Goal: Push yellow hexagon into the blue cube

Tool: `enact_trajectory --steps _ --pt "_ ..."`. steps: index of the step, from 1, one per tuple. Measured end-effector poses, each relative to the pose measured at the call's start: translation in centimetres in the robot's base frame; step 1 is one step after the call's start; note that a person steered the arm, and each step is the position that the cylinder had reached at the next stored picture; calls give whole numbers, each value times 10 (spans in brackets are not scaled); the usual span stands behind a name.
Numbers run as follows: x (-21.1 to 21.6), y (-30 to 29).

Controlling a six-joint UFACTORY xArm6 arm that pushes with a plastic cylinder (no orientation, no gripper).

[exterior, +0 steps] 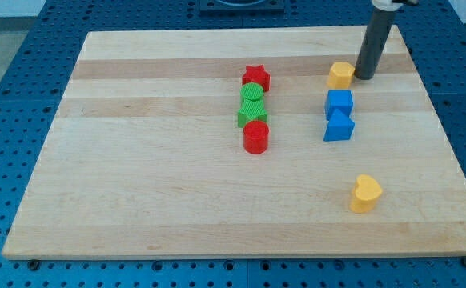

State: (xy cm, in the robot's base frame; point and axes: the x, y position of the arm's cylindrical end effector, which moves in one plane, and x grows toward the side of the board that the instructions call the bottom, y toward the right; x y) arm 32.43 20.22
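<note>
The yellow hexagon (pixel 341 74) lies on the wooden board near the view's top right. The blue cube (pixel 339 103) sits just below it, with a small gap between them. A second blue block (pixel 338 126) touches the cube's lower side. My tip (pixel 364 76) stands right next to the hexagon, at its right edge, on the view's right. The dark rod rises from there to the view's top.
A column of blocks stands left of centre: a red star (pixel 256 78), a green cylinder (pixel 253 94), a green star (pixel 251 114) and a red cylinder (pixel 256 137). A yellow heart (pixel 366 193) lies at the lower right. The board's (pixel 137 160) right edge is near.
</note>
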Motion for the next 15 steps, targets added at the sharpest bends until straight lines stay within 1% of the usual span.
enact_trajectory --steps 1,2,3,4,9,11,12,13,14,15 --pt "-2 0" --pt "-34 0" --pt "-41 0" --pt "-40 -1" --pt "-5 -21" --pt "0 -21" --pt "-45 -21" --pt "-63 -24" --pt "-63 -39" --pt "-57 -40"
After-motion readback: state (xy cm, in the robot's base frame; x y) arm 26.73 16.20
